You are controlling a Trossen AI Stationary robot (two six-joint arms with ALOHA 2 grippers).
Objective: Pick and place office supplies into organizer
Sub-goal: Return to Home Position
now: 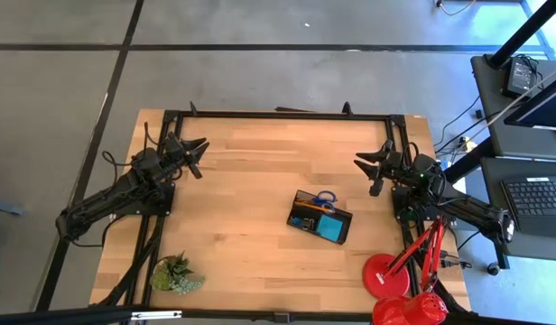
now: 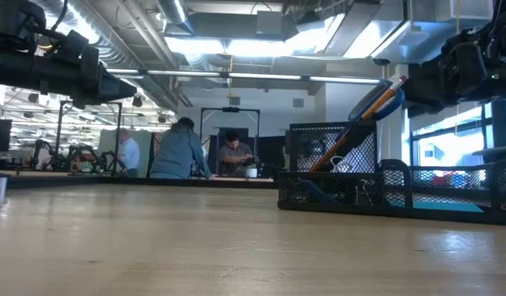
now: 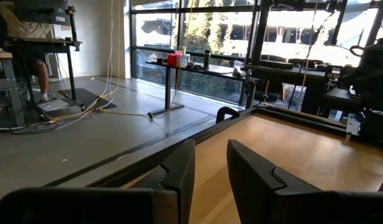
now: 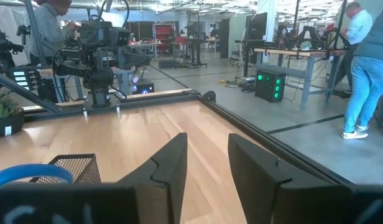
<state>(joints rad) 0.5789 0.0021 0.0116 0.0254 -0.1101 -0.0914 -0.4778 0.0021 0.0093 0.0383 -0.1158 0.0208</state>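
Organizer [image 1: 299, 206] first: the black tray lies on the table [image 1: 242, 181], toward the right arm's side, and it looks well filled. From above we make out the blue handles of the scissors [image 1: 326, 197] at one end and the blue note pad [image 1: 332, 229] in the compartment at the other end. In the low view an orange pencil [image 2: 381, 100] leans up out of the mesh cup, slanting above the rim. Clips or an eraser, if they are in there, are too small for us to tell.

On the wood outside the tray we find no loose supplies. The only other things are the plant [image 1: 176, 273] and the red lamp [image 1: 387, 273], both along one long edge, the plant on the left arm's side and the lamp on the right's.

The left gripper [image 1: 198, 157] hangs over the table's left end, well apart from the tray. Its own wrist view shows the two fingers parted by a narrow gap with nothing between them. The right gripper [image 1: 368, 174] hangs near the right end, nearer the tray but not touching it. It too is slightly parted and empty.

We judge the sorting itself finished. What seems left is only for both arms to settle into their resting pose, and they look close to it.
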